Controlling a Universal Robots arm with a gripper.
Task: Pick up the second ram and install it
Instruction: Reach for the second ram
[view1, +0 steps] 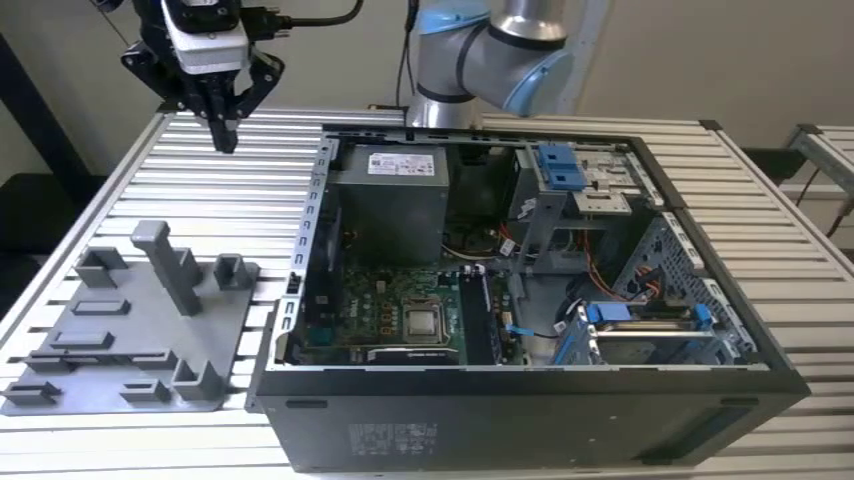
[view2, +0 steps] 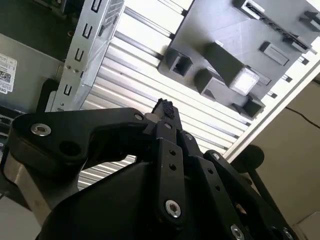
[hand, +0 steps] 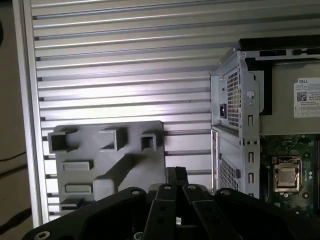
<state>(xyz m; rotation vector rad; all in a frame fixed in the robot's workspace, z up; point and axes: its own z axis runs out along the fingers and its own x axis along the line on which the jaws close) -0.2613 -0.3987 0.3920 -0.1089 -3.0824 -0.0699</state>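
My gripper (view1: 226, 140) hangs high over the slatted table's back corner, at the exterior view's left, behind the grey plastic fixture (view1: 120, 340). Its black fingers point down and are shut, with nothing between them. In both wrist views the shut fingertips (view2: 165, 106) (hand: 176, 174) meet over bare slats, with the fixture (view2: 225, 30) (hand: 100, 155) beyond them. The fixture's pockets and posts look bare but for one pair of slotted holders. The second ram sits in that pair. The open computer case (view1: 534, 390) lies at the exterior view's right of the fixture. Its green motherboard and processor socket (view1: 424, 322) are exposed.
Inside the case, a grey power supply (view1: 387, 200) sits at the back. Blue drive brackets (view1: 567, 165) and a metal drive cage (view1: 641, 335) fill the side at the exterior view's right. The case's perforated wall (hand: 235, 100) stands close beside the gripper. The robot's arm base (view1: 494, 50) rises behind the case.
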